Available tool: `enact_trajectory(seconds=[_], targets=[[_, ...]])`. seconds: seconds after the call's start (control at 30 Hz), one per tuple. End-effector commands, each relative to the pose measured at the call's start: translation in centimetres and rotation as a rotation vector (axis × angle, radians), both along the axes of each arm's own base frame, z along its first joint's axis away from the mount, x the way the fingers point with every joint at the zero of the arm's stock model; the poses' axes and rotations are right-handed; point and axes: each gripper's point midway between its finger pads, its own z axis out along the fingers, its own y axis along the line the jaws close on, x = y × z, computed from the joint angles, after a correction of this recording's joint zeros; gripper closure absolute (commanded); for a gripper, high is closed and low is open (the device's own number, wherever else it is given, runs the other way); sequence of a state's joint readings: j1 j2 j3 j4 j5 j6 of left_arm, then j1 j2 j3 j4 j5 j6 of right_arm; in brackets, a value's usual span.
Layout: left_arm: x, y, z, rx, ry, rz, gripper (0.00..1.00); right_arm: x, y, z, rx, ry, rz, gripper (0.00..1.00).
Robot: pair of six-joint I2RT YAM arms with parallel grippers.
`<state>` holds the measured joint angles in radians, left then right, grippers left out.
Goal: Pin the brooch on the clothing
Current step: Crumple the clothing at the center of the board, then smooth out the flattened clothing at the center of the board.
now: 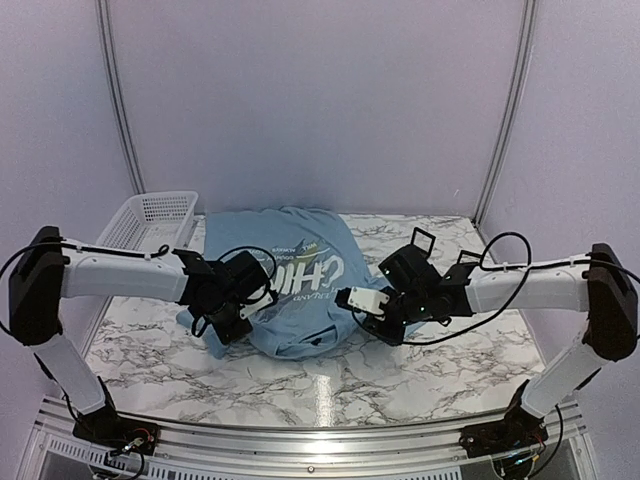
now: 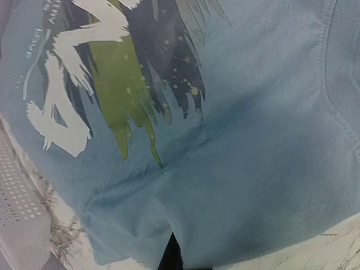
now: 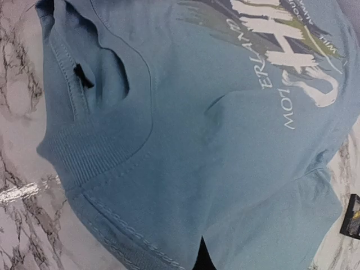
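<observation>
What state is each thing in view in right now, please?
T-shirt, crumpled on the table, print facing up.
Left hand, shut at the shirt's edge; a grip on cloth is unclear.
Right hand, shut at the shirt's edge; grip likewise unclear.
Basket, upright, open side up.
Black cases, tilted; open or closed unclear.
Brooch, not visible.

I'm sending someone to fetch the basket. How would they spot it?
Start at the marble table, then go to its far left corner. The basket sits there next to the blue shirt; it is the only thing with white mesh walls.
</observation>
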<state>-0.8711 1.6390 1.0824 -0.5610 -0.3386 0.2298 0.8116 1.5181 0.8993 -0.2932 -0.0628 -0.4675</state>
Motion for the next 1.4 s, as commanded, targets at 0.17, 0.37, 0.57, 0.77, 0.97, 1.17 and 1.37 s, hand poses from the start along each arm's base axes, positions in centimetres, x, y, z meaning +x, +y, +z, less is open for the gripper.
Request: enact_trajectory(seconds=[0.17,0.37,0.57,0.77,0.97,1.17,1.37], targets=[[-5.4,0.6,-3.7,0.035,0.261,0.04,0.78,-5.7,-1.0,-1.7,-0.13,0.244,0.063,0.9],[-7.9,0.3,-1.2,-0.029,0.333,0.013,0.27,-8.5,-0.1,1.5,-0.066,0.327,0.154,0.5],[-5.9,-2.4,8.0,-0.448,0.154,0.092,0.01,-3.7,0.9,8.7,0.275,0.23,0.02,0.41],[0.6,6.5,6.9,-0.574,-0.047,0.607,0.42,8.0,-3.9,4.4,0.336,0.222,-0.579,0.89],[1.4,12.1,0.7,-0.388,-0.011,0.809,0.66,9.8,-4.9,-1.4,0.237,0.232,-0.701,1.0],[1.2,14.1,-2.7,-0.227,0.02,0.833,0.66,8.9,-6.8,-5.5,0.175,0.292,-0.779,1.0],[0.4,14.5,-6.0,-0.131,0.098,0.848,0.67,7.5,-9.8,-7.4,0.15,0.348,-0.88,1.0]])
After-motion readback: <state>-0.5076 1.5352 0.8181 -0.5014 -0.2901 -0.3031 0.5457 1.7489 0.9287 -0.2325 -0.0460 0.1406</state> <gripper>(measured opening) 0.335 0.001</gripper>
